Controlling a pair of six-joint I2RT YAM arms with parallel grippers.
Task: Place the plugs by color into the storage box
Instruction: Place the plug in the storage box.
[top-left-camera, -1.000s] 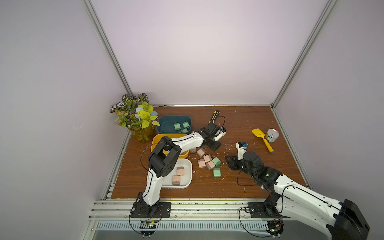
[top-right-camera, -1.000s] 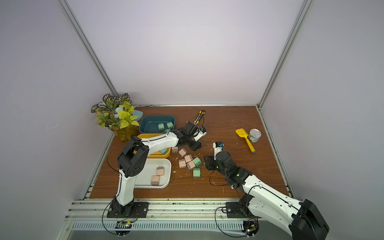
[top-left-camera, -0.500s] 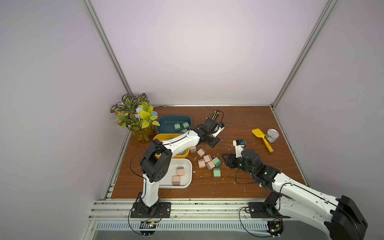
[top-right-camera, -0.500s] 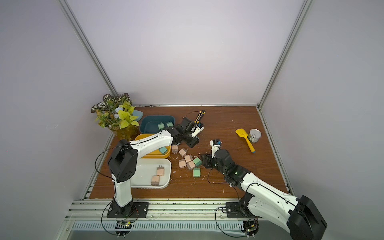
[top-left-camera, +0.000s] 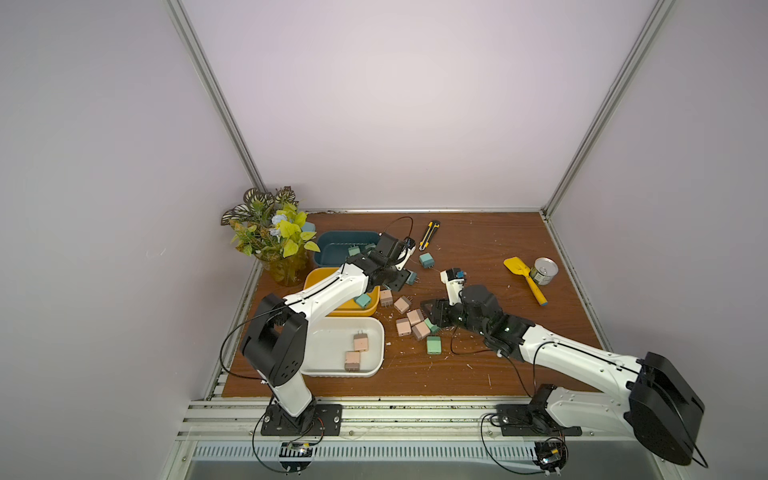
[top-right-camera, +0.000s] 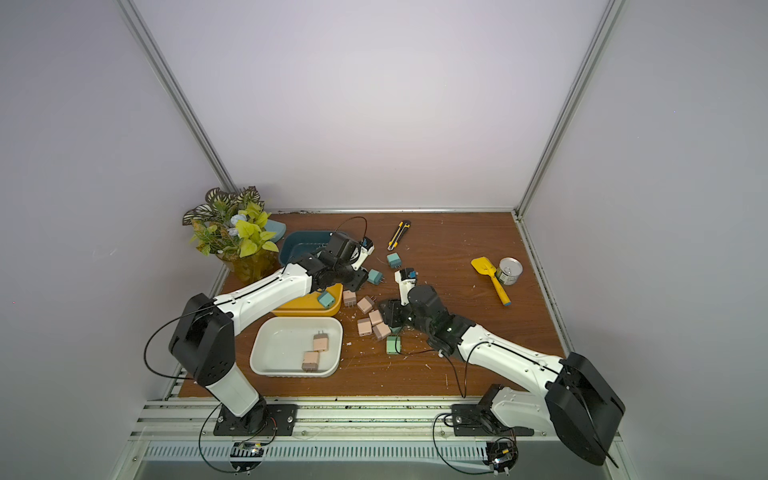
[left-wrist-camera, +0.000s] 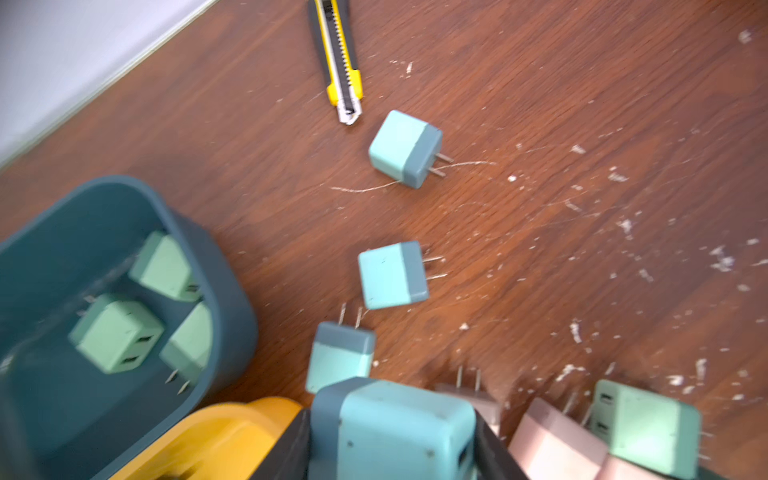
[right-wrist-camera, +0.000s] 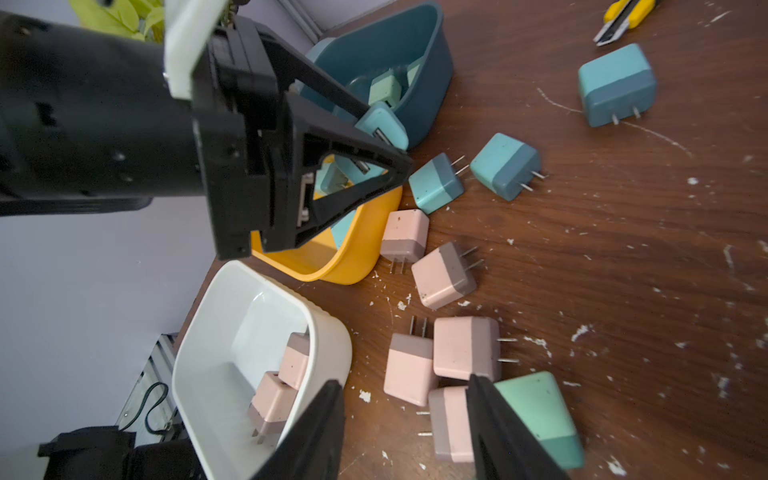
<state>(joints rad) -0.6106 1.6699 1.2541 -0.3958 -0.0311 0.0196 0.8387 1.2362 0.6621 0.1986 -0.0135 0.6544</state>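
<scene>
Left arm (top-left-camera: 328, 295) has drawn back toward the boxes with a plug in its grip, while the right arm (top-left-camera: 573, 353) has pushed in on the loose heap.

Clamped between the left jaws is a teal-blue plug (left-wrist-camera: 395, 428), clear of the surface (left-wrist-camera: 582, 104), with the yellow box (left-wrist-camera: 232, 432) just beside and below them. That box already holds a teal one (top-left-camera: 362, 300), so this looks like the carry-and-drop step. The next move calls for swinging fully over the rim and releasing. The right jaws stand parted and empty above the heap. A pink plug (right-wrist-camera: 451, 424) lies just inside one finger and a mint green plug (right-wrist-camera: 540, 403) just outside it. They must drop squarely round the pink one, which touches its neighbours, before taking it to the white box (right-wrist-camera: 332, 345).
</scene>
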